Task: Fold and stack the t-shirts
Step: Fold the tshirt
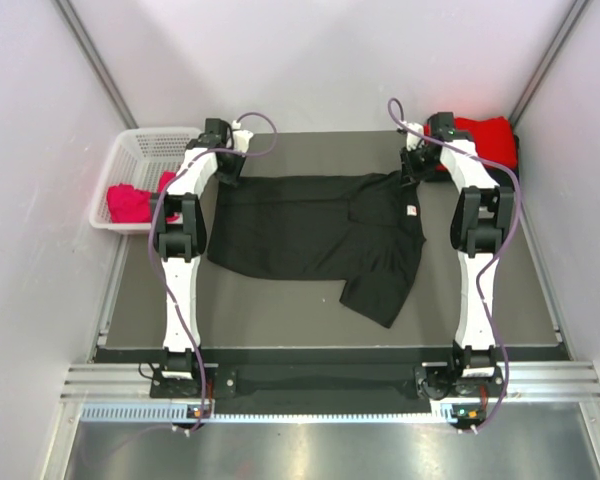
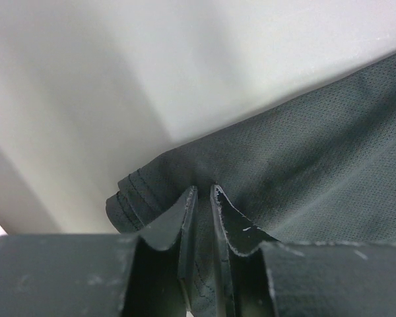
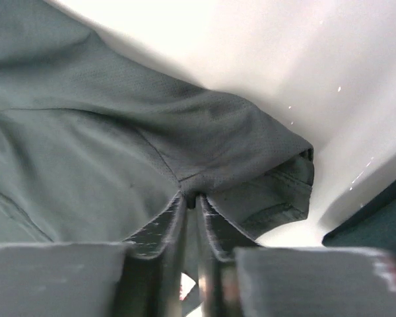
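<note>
Top external view: the black shirt lies spread on the tabletop between the two arms, one sleeve trailing toward the near right. The left pincer sits at its far left corner and the right pincer at its far right corner. A red shirt lies folded on a dark one at the far right corner of the tabletop. The white basket stands off the left edge and holds one crumpled pink-red shirt, which fills only its nearer part.

Left wrist view: the fingers are drawn narrow, with a pleat of black cloth caught between them just inside the stitched hem. That reads as a grip on the black shirt.

Right wrist view: the fingers are nearly together, pinching a small ridge of the same cloth beside a hemmed sleeve or corner edge.

The fabric looks light, thin and limp. It will likely sag and drape between the two holds and will not keep a crease unaided. The hemmed edges and corners look like the surest places to hold, since doubled cloth is less likely to slip free.
</note>
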You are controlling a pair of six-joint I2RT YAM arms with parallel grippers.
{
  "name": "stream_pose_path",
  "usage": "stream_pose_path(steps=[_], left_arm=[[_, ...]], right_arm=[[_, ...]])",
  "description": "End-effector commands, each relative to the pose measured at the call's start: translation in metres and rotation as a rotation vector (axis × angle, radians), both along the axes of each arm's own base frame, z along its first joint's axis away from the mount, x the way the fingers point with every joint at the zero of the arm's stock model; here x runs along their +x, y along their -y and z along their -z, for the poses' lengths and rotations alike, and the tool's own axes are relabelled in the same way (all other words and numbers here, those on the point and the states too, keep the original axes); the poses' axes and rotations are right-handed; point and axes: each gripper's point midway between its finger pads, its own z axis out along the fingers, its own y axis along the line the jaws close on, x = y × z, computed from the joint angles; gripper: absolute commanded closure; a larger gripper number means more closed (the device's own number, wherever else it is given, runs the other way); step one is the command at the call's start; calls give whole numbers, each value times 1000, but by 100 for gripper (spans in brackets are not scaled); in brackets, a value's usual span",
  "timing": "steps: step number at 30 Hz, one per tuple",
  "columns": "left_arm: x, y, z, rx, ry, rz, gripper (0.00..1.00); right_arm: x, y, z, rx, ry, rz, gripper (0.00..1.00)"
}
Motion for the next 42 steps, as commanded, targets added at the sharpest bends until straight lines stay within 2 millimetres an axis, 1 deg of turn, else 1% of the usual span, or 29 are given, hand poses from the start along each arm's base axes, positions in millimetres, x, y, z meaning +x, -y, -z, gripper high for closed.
stream_pose_path(steps=[1,3,7,10,17,22,26,27,28,29,32,33,34,36,37,39,42], left_arm=[[-3,-2,9,18,-23,-10,82],[-2,-6,9,33,-18,-11,82],[0,-8,13,44,-16,-12,82],[1,-9,16,51,-17,-11,82],[5,-14,21,65,-11,-19,83],[7,-16,26,72,-11,-25,85],[11,-23,25,88,2,-40,86],[10,-24,26,90,-1,-44,86],[10,-26,28,94,-2,-48,86],[11,-28,28,100,-2,-54,86],[11,-29,30,98,-2,-54,87],[11,-28,30,94,-2,-51,88],[12,-27,29,90,2,-53,88],[14,-26,26,82,9,-50,88],[16,-26,24,82,16,-51,88],[16,-26,23,84,18,-52,89],[16,-27,24,90,15,-54,89]], right_arm=[[16,-7,-11,7,63,-9,94],[12,-6,-12,4,56,-10,100],[5,-1,-19,11,49,-5,100],[2,8,-22,-12,49,10,100],[-16,11,-18,-32,8,6,100],[-12,17,-21,-63,21,22,100],[-10,21,-27,-84,37,26,99],[-9,37,-28,-87,34,54,99],[-10,39,-31,-89,39,56,99],[-10,41,-29,-95,37,61,97],[-10,44,-33,-91,41,75,75],[-8,45,-35,-84,47,78,72],[-6,46,-42,-78,66,82,69],[-1,46,-48,-75,88,91,64],[2,46,-53,-73,104,94,63],[9,47,-55,-74,121,105,61],[18,45,-49,-73,127,107,60]])
